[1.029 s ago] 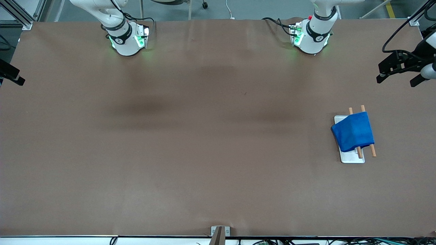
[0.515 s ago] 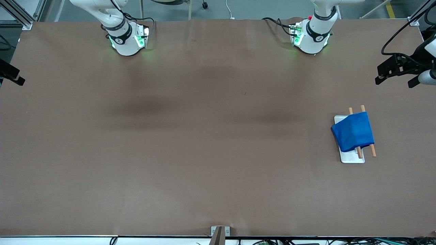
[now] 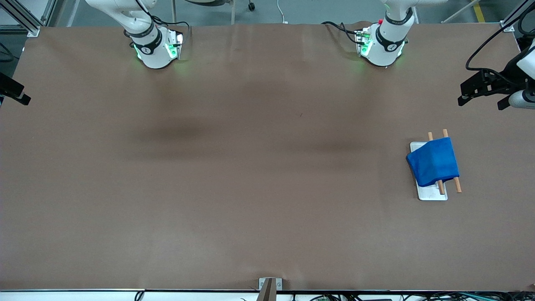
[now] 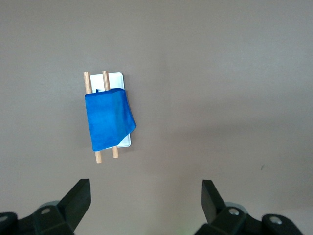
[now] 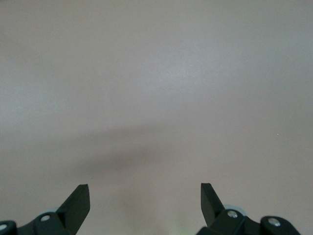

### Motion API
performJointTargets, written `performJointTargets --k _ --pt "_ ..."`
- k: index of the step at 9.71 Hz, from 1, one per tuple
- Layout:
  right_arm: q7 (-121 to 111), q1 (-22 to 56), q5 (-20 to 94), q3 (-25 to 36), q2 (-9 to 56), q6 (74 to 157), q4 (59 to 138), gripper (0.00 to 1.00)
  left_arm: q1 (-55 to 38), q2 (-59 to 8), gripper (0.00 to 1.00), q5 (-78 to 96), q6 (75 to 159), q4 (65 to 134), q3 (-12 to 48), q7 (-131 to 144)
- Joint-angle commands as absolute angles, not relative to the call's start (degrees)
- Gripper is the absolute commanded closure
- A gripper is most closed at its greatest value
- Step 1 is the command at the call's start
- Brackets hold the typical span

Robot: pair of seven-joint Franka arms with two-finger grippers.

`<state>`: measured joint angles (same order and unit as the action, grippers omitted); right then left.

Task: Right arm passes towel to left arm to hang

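The bright blue towel point(image 3: 433, 162) hangs draped over two wooden rods point(image 3: 457, 184) that lie above a white tray point(image 3: 432, 194), toward the left arm's end of the table. It also shows in the left wrist view point(image 4: 107, 117), with the rods point(image 4: 99, 156) and the tray point(image 4: 117, 79). My left gripper point(image 3: 480, 103) is open and empty, up in the air over the table's edge, apart from the towel; its jaws point(image 4: 145, 188) stand wide. My right gripper point(image 3: 16, 95) is at the table's right-arm end, open and empty point(image 5: 145, 192) over bare table.
The brown table point(image 3: 250, 167) spreads between the two arm bases point(image 3: 154, 50) point(image 3: 382, 48). A small metal bracket point(image 3: 269, 284) sits at the table's edge nearest the front camera.
My left gripper has drifted slightly, staying open. The towel, rods, tray and right arm have not moved.
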<state>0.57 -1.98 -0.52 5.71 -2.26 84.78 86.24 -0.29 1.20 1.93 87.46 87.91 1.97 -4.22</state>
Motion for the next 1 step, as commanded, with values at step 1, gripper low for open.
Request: performJointTargets --k 1 --pt "1.05 -2.02 -1.23 5.62 -1.93 84.2 85.6 0.0 -0.79 0.44 0.0 1.32 86.92 88.77 1.76 -3.78"
